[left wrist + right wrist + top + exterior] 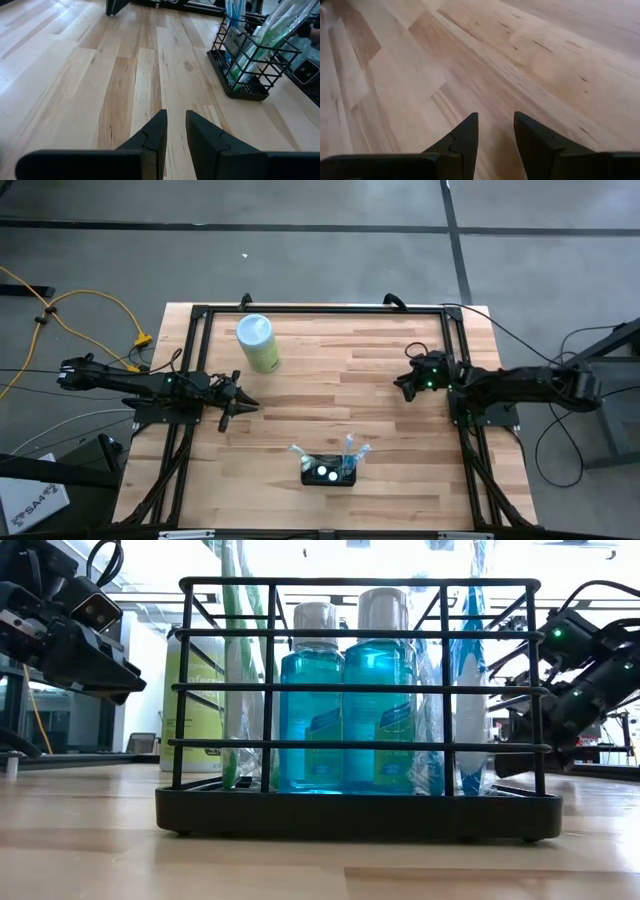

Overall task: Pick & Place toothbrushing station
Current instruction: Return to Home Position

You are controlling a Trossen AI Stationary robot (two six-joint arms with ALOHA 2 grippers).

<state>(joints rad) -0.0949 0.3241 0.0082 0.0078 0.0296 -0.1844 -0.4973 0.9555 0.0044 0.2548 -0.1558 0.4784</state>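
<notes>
A black wire station point(360, 812) holding blue bottles point(375, 700) and toothbrushes point(280, 22) sits at 6 o'clock on the worktop point(330, 370). The left gripper point(249, 402) at 9 o'clock and the right gripper point(402, 384) at 3 o'clock hover empty, fingers slightly spread.

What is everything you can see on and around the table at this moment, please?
Table: one, light wood, under both arms.
Toothbrushing station: one, black wire, between the arms near the table edge.
Mouthwash bottles: two, blue, inside the station.
Toothbrushes: count unclear, green and blue, wrapped, inside the station.
Cylinder: one, pale green, whitish top, by the left arm.
Left gripper: one, dark, open, over the table's left.
Right gripper: one, dark, open, over the table's right.
</notes>
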